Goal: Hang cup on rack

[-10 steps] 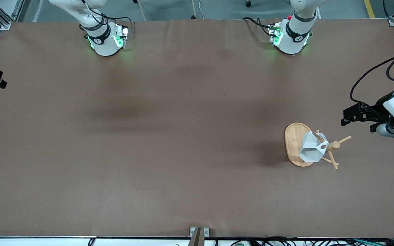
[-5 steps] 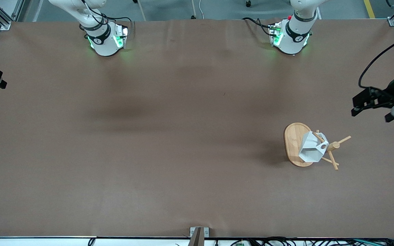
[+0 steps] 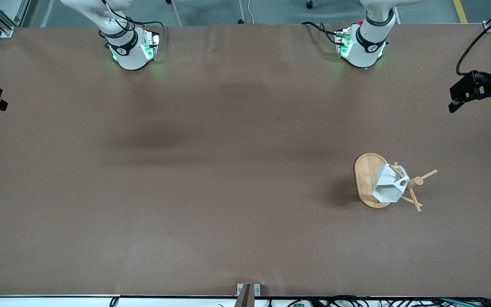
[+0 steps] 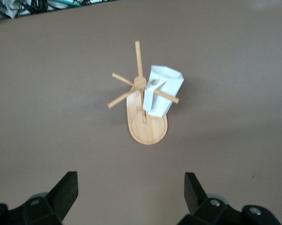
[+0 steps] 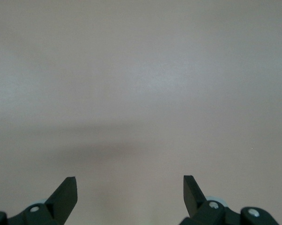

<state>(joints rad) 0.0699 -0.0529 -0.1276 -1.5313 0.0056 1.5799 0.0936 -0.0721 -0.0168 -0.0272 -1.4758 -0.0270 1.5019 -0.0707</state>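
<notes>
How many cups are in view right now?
1: the cup hangs on a peg of the rack, toward the left arm's end of the table. None seems hidden.

Only the left arm has moved. Across the earlier pictures and this one, the left arm's black two-finger gripper (image 3: 478, 97) has drawn steadily away from the light bamboo mug rack with the oval base (image 3: 367, 181) and the small white faceted cup (image 3: 388, 185) hanging on one of its pegs. A second ago it hung close by the rack's pegs at the left arm's end of the table; half a second ago it was farther off; now it is well apart from the rack, up over the table's edge at that end. The arm's white wrist has slid mostly out of the front view.
</notes>
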